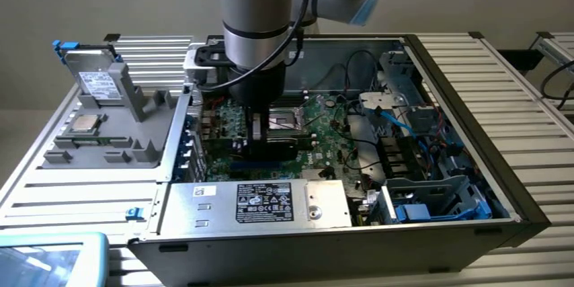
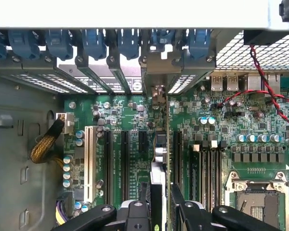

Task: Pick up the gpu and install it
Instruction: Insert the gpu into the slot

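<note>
Closest in, my hand (image 2: 160, 211) clamps the gpu (image 2: 158, 183) on edge, directly above the motherboard (image 2: 130, 115); I judge this orientation suits straight-down seating.

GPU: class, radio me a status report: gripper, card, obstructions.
Gripper shut on gpu. Card edge-on, low over motherboard slots, bracket toward rear openings. Red cables off to one side, none across slots.

Arm (image 1: 260, 11): one, silver-grey, upright, reaching straight down from above. Gripper (image 1: 267, 134): black, pointing down, two fingers (image 2: 135, 212), jaws partly closed, clamped on either side of the edge-on gpu (image 2: 157, 192).
</note>
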`<action>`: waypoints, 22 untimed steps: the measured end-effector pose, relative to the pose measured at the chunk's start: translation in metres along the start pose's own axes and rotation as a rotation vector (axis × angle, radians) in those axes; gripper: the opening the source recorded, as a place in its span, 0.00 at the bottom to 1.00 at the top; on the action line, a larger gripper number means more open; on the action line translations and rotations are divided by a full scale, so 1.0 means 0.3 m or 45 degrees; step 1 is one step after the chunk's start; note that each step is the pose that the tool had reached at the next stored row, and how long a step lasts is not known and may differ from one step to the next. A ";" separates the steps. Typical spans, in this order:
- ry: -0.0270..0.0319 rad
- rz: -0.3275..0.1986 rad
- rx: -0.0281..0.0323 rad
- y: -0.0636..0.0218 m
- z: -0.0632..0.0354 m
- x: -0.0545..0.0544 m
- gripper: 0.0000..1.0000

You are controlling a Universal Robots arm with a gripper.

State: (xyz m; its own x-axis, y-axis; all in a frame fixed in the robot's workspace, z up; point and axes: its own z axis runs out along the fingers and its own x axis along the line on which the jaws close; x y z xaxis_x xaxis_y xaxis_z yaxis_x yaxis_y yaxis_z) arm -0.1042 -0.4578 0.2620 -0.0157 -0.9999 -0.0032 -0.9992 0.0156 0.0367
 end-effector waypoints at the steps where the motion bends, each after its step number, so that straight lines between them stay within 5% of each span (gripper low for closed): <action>1: 0.0000 0.000 -0.0009 -0.006 0.000 0.000 0.27; 5: 0.0005 0.000 -0.0072 -0.014 -0.003 0.000 0.27; 9: 0.0036 0.000 -0.0305 -0.015 -0.020 -0.002 0.27; 13: 0.0112 0.001 -0.0309 -0.015 -0.021 -0.002 0.27; 16: 0.0380 0.002 -0.0322 -0.015 -0.021 -0.002 0.27; 22: 0.0393 0.002 -0.0323 -0.015 -0.020 -0.002 0.27</action>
State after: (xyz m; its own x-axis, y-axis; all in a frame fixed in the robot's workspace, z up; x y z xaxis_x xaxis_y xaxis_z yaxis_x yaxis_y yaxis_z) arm -0.0994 -0.4572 0.2677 -0.0157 -0.9995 0.0277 -0.9979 0.0174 0.0620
